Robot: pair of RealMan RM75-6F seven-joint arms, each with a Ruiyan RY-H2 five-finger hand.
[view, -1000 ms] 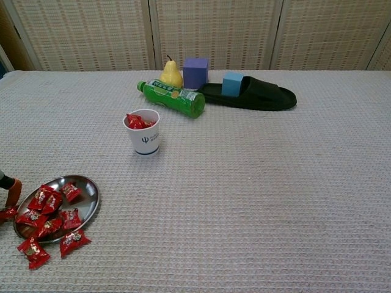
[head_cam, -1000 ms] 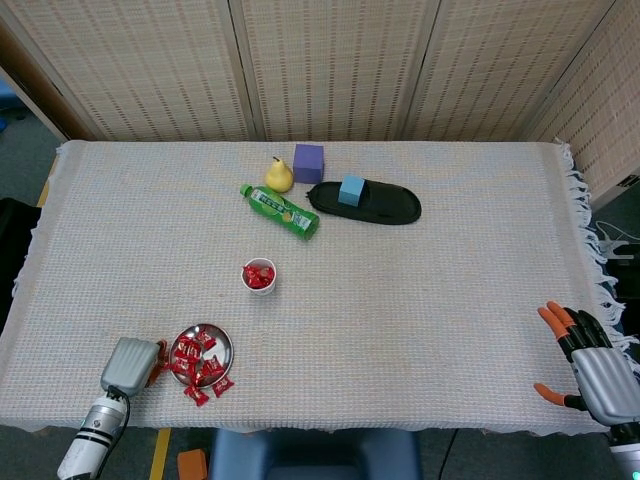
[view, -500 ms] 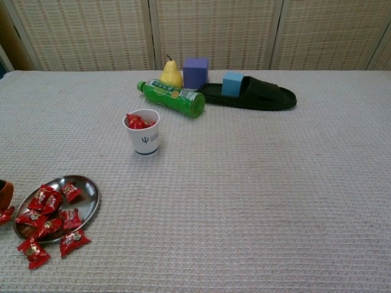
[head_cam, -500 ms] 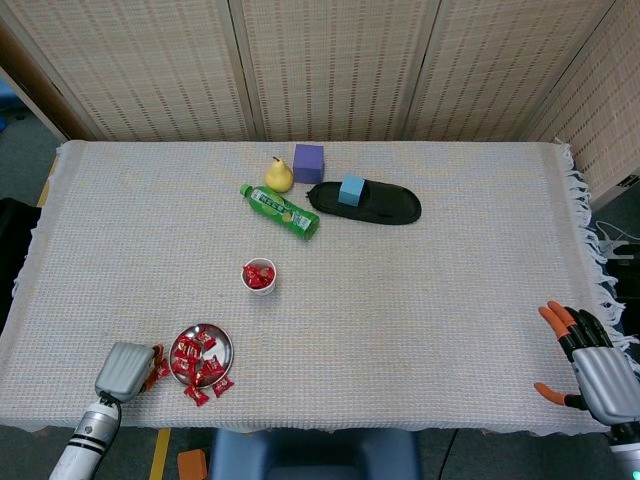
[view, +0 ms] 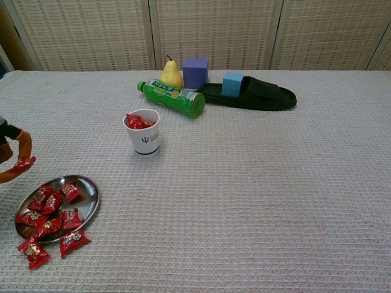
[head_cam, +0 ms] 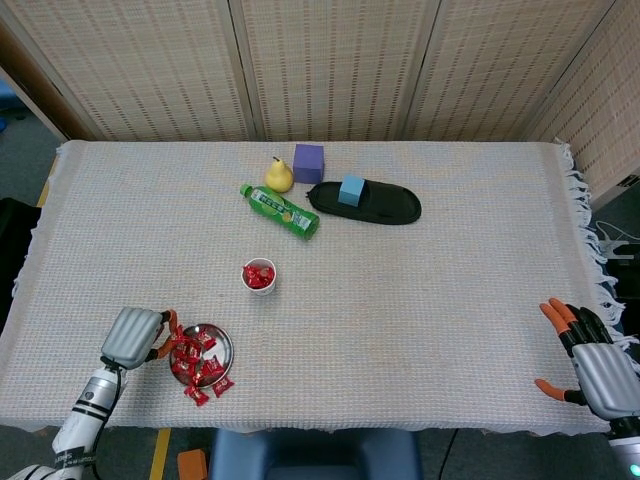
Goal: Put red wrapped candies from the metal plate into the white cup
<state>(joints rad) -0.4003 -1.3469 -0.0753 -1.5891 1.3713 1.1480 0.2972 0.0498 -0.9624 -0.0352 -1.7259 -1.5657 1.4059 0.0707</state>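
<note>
Chest view: candy (view: 24, 163) in left hand (view: 11, 160).

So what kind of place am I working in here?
Probably a lab or test room, not a home: a cloth-covered table, woven screens behind it, and unrelated props like a slipper and pear.

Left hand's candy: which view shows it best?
Chest view. The candy pinched at the left hand's fingertips shows clearly above the metal plate. In the head view the whole left hand shows, but the candy there blends with the orange fingertips and the plate's pile.
</note>
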